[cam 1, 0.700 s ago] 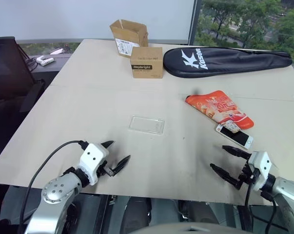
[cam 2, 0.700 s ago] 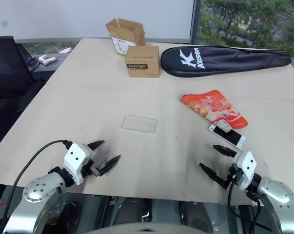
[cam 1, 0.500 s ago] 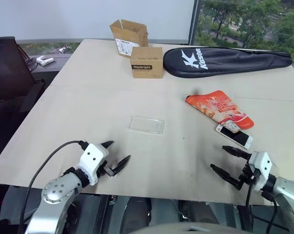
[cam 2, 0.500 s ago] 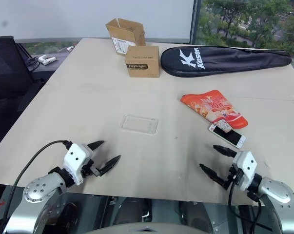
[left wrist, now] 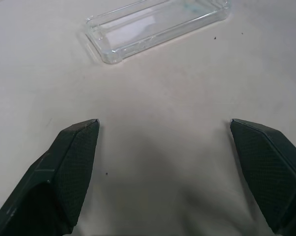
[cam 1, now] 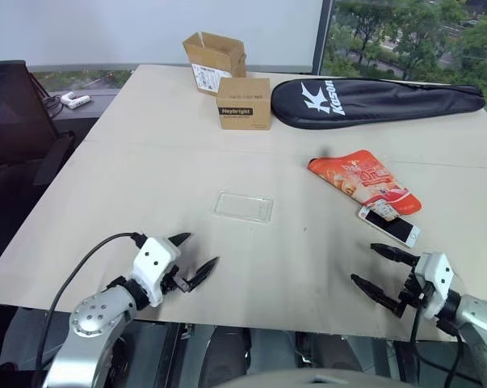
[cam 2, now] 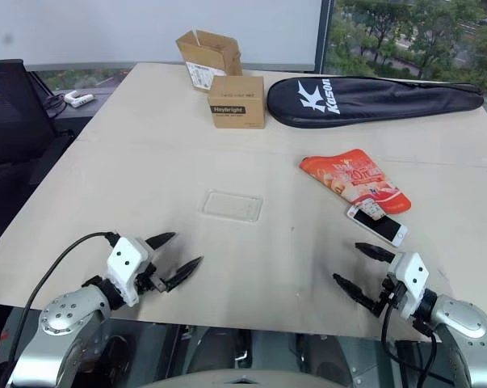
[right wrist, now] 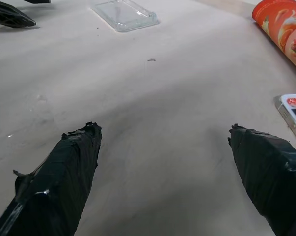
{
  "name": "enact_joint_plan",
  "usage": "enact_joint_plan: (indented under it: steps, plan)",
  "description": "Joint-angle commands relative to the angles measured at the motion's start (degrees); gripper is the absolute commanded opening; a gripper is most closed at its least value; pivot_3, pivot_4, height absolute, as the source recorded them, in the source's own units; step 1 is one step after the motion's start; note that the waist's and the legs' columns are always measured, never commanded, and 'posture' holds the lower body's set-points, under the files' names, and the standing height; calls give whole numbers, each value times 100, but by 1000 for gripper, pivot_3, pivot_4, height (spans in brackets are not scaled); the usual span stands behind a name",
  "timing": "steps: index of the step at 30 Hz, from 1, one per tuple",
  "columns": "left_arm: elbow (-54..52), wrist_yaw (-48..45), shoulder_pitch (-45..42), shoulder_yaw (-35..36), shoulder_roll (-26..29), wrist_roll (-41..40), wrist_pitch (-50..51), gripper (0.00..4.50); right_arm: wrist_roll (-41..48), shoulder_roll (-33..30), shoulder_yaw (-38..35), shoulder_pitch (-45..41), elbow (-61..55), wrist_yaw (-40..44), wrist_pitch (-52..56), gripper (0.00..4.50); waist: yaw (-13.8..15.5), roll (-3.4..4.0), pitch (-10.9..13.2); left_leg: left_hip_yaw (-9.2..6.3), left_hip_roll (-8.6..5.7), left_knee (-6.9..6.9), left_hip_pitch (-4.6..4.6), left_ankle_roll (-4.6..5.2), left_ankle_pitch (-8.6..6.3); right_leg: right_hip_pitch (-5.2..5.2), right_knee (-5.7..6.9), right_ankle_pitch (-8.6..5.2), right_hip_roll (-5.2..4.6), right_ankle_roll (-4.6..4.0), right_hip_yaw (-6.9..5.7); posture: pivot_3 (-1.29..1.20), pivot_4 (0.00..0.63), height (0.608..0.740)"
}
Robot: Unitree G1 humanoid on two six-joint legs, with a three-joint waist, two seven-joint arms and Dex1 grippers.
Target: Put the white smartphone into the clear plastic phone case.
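Observation:
The clear plastic phone case lies flat near the middle of the table, hollow side up, also seen in the left wrist view and the right wrist view. The white smartphone lies screen up at the right, its far end tucked against an orange-red snack pouch. My left gripper hovers open near the front edge, short of the case. At the front right my right gripper stands open, just in front of the phone. Neither holds anything.
Two brown cardboard boxes stand at the back, one of them open. A long black racket bag lies at the back right. The table's front edge runs just under both grippers.

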Motion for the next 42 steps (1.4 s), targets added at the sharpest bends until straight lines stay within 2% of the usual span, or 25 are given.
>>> enact_joint_plan:
  steps: [1,5,8,11,15,19,20,22,25,30,37,42]
  plan:
    - [-208,-463,-325,53,336,-483,415,4404,127,-197,26,128,-399,274,12,4500,7,1,0,-2,0,0,-1,0,0,0,0,0,0,0,-2,0,150,732]
    - [-49,-949,-940,-210,768,-487,570,4404,49,-464,285,156,-634,554,55,4500,13,1,-1,-4,-1,0,-1,0,0,2,0,-2,-1,3,-8,0,150,732]
    - [752,-1478,-2000,-740,948,-240,504,4404,462,-555,290,-196,-1065,416,626,4500,23,5,-3,-5,-6,0,1,1,1,6,0,-1,0,1,-6,0,150,732]
    - [1451,-1693,-2728,-1136,830,3,281,4404,688,-543,290,-382,-1306,290,1002,4500,21,2,-5,-12,-12,3,0,11,7,12,3,1,4,2,-6,0,150,732]
    - [2699,-1769,-3639,-1649,379,406,-12,4404,664,-558,291,-573,-1508,156,1162,4500,55,0,-6,-24,-19,4,-8,28,16,16,0,-1,11,3,-10,0,150,732]
    - [3863,-1904,-4079,-2142,140,943,-350,4404,705,-459,266,-763,-1725,-129,1341,4500,76,0,-11,-14,-21,9,-12,29,17,17,0,-1,15,4,-15,0,150,732]
    - [4117,-1911,-4174,-2219,89,1043,-445,4025,710,-428,260,-807,-1769,-204,1367,4500,85,6,-17,-15,-21,9,-4,29,17,24,1,-1,15,4,-16,0,150,732]
    - [4453,-1938,-4337,-2292,13,1128,-572,3547,691,-389,251,-853,-1833,-310,1401,4500,132,20,-33,-21,-22,12,16,28,17,49,-1,-2,12,5,-24,0,150,732]
    - [4551,-2093,-4494,-2365,-53,1103,-665,2369,653,-389,248,-842,-1884,-378,1429,4500,177,18,-44,-34,-25,15,59,6,3,95,-3,-15,-5,23,-45,0,150,732]
    - [3924,-2610,-4454,-2586,22,1000,-371,45,730,-422,170,-833,-2089,-543,1591,4500,130,20,-49,-66,-26,16,75,3,1,104,1,-8,-19,16,-49,0,150,732]
    - [2916,-2971,-4490,-2932,-147,898,254,45,952,-580,-88,-982,-2267,-849,2149,4500,164,21,-50,-74,-29,15,57,35,11,100,-2,-14,-9,5,-48,0,150,732]
    - [2414,-3338,-4595,-3386,-476,824,710,45,849,-745,-366,-1379,-2011,-1232,2591,4500,159,20,-49,-92,-45,51,-14,72,-12,78,-16,-26,-13,22,-59,0,150,732]
